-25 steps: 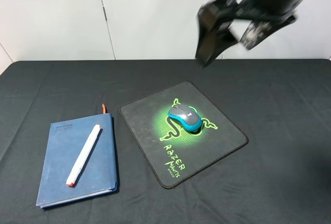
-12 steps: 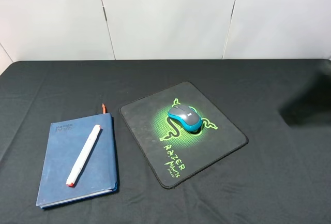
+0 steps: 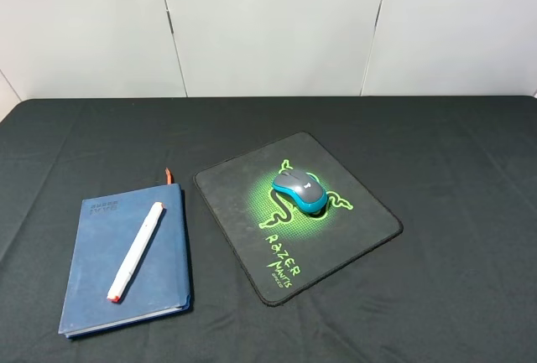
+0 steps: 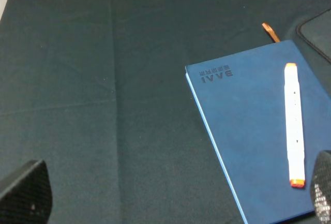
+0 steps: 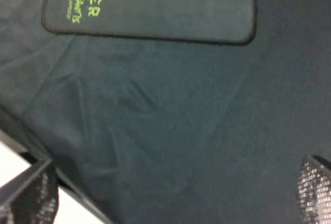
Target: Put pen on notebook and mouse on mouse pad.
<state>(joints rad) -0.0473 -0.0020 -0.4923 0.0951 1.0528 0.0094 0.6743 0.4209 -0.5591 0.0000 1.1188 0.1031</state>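
From above we read green "Razer Mantis" on the one mouse pad [image 3: 298, 216]; one mouse [image 3: 299, 190] sits on it, one pen [image 3: 135, 251] lies on one notebook [image 3: 126, 258], all on the black worktop [image 3: 453, 170]. At our left wrist the left gripper [image 4: 170, 195] is spread wide, empty, the cover's embossing upside down. At our right wrist the right gripper [image 5: 176, 195] gapes too, empty, near the pad's corner
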